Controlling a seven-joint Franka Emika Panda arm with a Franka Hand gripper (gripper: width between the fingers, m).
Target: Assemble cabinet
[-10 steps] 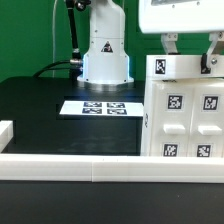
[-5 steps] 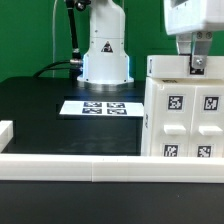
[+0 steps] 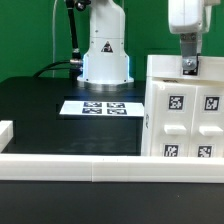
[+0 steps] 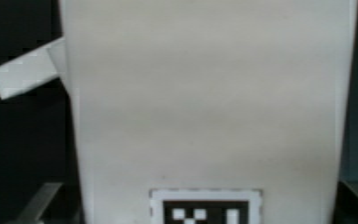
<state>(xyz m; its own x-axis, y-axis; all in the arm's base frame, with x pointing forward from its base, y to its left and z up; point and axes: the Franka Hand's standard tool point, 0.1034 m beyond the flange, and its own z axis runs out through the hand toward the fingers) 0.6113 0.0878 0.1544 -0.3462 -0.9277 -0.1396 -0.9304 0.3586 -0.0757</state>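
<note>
Where the cabinet point(image 3: 183, 108) stands upright at the exterior view's right on your black worktop point(image 3: 40, 110), the gripper point(image 3: 190, 67) meets its top edge; whether its jaws grip it, you cannot tell.

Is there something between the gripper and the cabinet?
Nothing visible. In the exterior view the gripper is already at the top edge of the cabinet; the wrist view shows only its white panel close below. Whether the fingers touch it is unclear.
</note>
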